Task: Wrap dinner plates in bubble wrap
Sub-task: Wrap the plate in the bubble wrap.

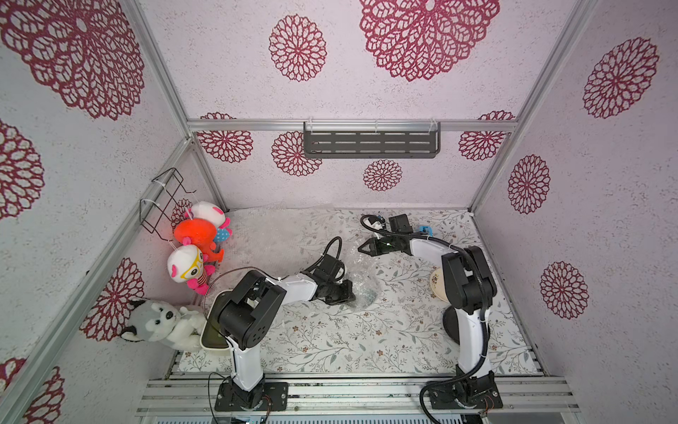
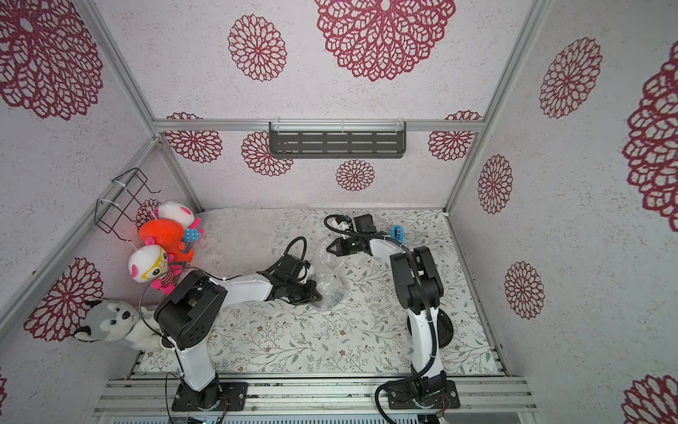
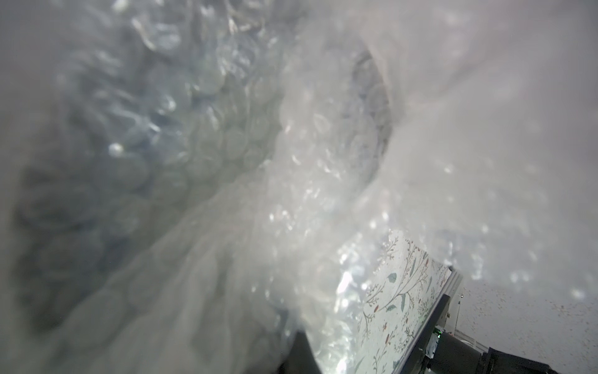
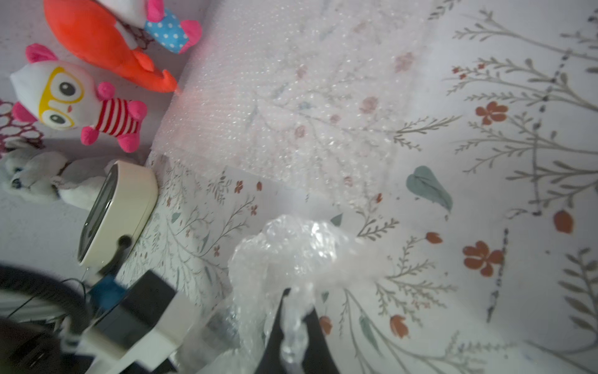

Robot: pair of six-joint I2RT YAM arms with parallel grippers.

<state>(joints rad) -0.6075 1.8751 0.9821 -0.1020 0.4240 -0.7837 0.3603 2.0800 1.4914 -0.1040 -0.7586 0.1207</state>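
I've got the right gripper [image 4: 295, 311] clamped on a bunched fold of bubble wrap [image 4: 291, 246]. The left gripper [image 1: 347, 293] is clenched too, buried in that crumple mid-table, where the dark rim of a dinner plate [image 1: 371, 298] peeks out. The cream plate [image 1: 436, 286] and the black plate [image 1: 450, 323] sit beside the right arm.

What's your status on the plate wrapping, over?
Left gripper, right gripper shut on bubble wrap. Plate bundled inside, mostly hidden. Cream plate, black plate bare beside right arm.
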